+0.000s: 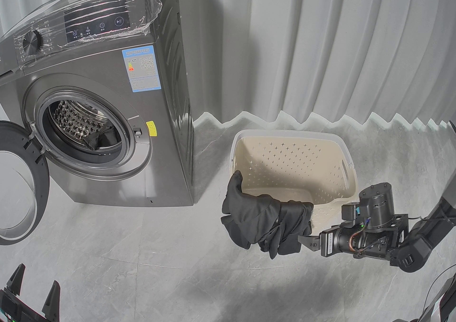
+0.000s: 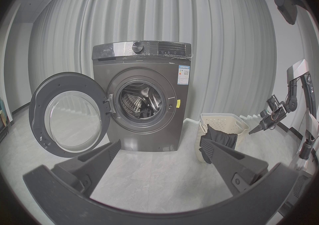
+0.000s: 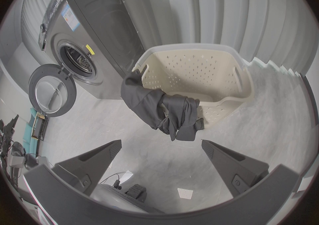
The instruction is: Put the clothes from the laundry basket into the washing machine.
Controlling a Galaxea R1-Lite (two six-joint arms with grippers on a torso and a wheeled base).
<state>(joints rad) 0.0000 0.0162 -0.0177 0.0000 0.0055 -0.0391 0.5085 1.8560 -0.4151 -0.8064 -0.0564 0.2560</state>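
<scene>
Clothes [image 1: 263, 223], one dark bundle, hung draped over the laundry basket [image 1: 285, 134] rim, just ahead of the right claw [image 3: 160, 144], whose fingers stood spread, gripping nothing. Another dark piece [image 1: 102, 137] lay in the washing machine [image 1: 156, 99] drum, well ahead of the left claw [image 1: 37, 280], likewise spread.

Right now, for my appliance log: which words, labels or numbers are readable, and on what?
Blue-and-white sticker on the grey front-loading washing machine: too small to read.
Small yellow tag beside its door opening: blurred.
Wrapped control panel: symbols only, illegible.
Cream perforated laundry basket: no text.
</scene>
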